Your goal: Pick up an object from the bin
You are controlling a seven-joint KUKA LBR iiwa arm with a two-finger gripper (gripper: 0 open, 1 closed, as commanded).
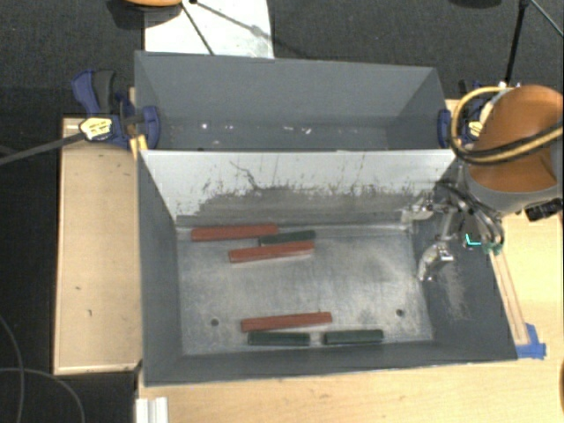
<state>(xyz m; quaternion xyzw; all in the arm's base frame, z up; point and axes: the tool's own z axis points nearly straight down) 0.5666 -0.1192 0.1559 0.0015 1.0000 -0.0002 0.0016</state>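
Note:
My gripper hangs at the right side of the bin, above the sloping right wall, with nothing between its fingers. The fingers look spread apart. Nearest on the floor lie a dark green bar at the front right and a red-brown bar just left of it. Another dark green bar lies under the red-brown one along the front edge.
At the back left of the floor lie a red-brown bar, a short dark green bar and a second red-brown bar. The arm's orange cover and cables sit over the bin's right rim.

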